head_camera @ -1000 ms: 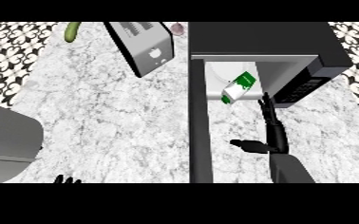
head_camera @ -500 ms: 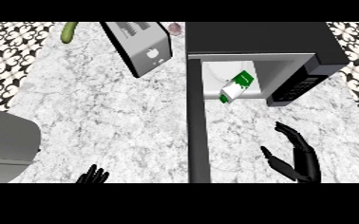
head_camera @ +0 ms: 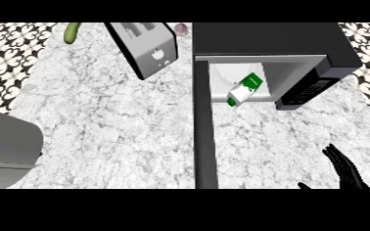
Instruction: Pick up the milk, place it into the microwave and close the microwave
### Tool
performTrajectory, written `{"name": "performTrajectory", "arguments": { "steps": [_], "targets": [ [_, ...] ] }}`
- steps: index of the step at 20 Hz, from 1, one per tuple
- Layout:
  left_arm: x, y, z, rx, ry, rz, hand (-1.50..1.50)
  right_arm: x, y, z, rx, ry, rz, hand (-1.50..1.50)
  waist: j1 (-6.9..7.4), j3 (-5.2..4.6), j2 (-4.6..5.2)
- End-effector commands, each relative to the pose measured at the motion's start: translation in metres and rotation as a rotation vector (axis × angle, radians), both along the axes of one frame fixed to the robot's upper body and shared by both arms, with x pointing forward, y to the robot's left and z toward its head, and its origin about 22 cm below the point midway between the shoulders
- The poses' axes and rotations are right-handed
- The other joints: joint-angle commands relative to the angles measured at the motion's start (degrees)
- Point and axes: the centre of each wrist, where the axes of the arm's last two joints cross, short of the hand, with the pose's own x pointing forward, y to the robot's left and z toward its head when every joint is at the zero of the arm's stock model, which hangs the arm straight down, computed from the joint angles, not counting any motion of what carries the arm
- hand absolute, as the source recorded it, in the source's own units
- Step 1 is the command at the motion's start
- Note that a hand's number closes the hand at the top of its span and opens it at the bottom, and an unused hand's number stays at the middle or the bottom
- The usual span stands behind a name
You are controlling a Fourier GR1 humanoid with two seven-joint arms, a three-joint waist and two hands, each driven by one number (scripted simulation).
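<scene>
The right hand [head_camera: 345,172] sits at five o'clock on the marble bench [head_camera: 108,122], fingers straight and apart, holding nothing. The milk [head_camera: 243,89] lies tilted inside the microwave [head_camera: 271,54] at one o'clock, whose door [head_camera: 205,127] stands open

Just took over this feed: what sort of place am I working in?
Most likely a kitchen: a marble-look counter carrying an open microwave with a milk carton inside, and a toaster.
</scene>
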Motion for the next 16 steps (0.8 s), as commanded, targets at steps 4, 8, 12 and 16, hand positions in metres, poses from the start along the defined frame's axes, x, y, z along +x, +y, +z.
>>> {"name": "performTrajectory", "arguments": {
  "steps": [4,8,12,16],
  "targets": [
    [0.017,-0.045,-0.009,0.033,-0.01,0.022,1.5,-0.053,-0.053,0.016,0.042,-0.049,-0.071,-1.5,0.33,0.05,0.06],
    [0.048,-0.037,0.004,0.085,-0.059,0.068,1.5,-0.035,-0.064,0.021,0.037,-0.042,-0.066,-1.5,0.64,0.08,0.12],
    [0.074,-0.063,-0.023,0.207,-0.01,-0.121,1.5,-0.045,-0.073,0.029,0.063,-0.042,-0.045,-1.5,-0.27,0.07,0.21],
    [0.065,-0.085,-0.05,0.315,0.133,-0.305,1.5,-0.049,-0.073,0.031,0.058,-0.028,-0.003,-1.5,-1.08,0.04,0.34]
  ]
}}
